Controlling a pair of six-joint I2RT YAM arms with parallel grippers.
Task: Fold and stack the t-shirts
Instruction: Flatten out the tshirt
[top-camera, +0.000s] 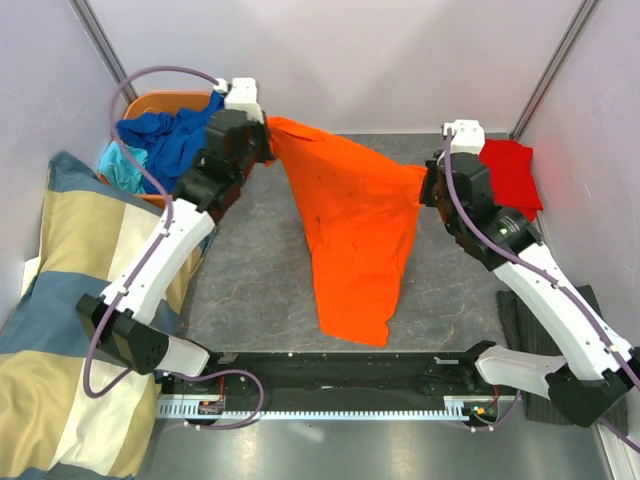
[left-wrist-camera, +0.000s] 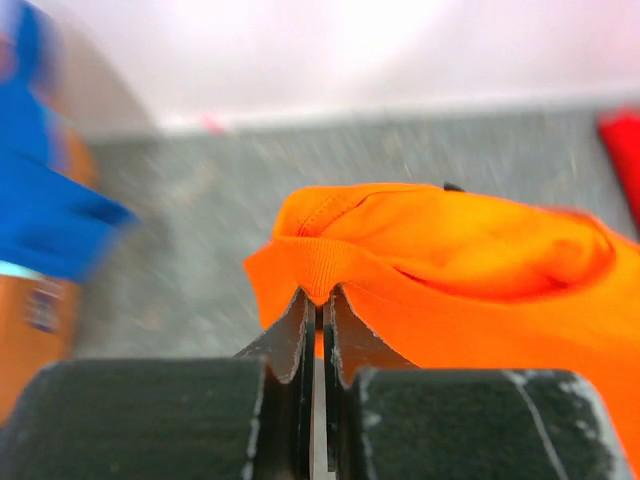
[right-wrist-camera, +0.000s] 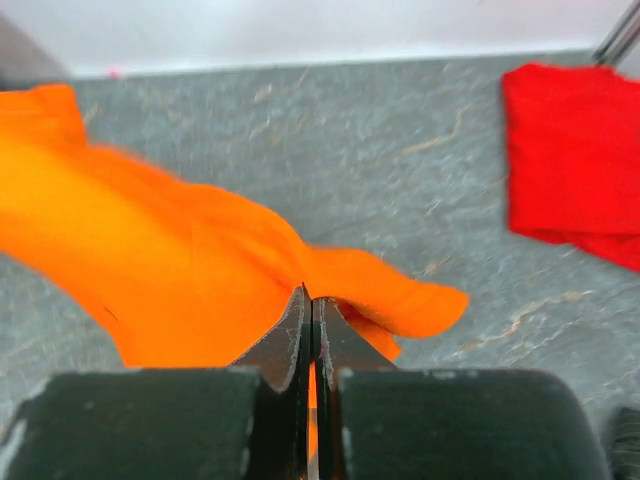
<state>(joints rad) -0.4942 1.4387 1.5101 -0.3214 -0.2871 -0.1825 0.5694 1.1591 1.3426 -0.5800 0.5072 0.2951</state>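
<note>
Counting from the left: one checked blanket beside the table, then one orange bin holding one royal blue t-shirt and one turquoise t-shirt. Next, one orange t-shirt stretched between two claws over the grey table, with the left gripper clamped tight on a ribbed edge, the right gripper pinched tight on the opposite edge, and the rest hanging toward the near side. Farthest right, one red t-shirt lying on the table's far corner, and one dark cloth beside the right arm.
</note>
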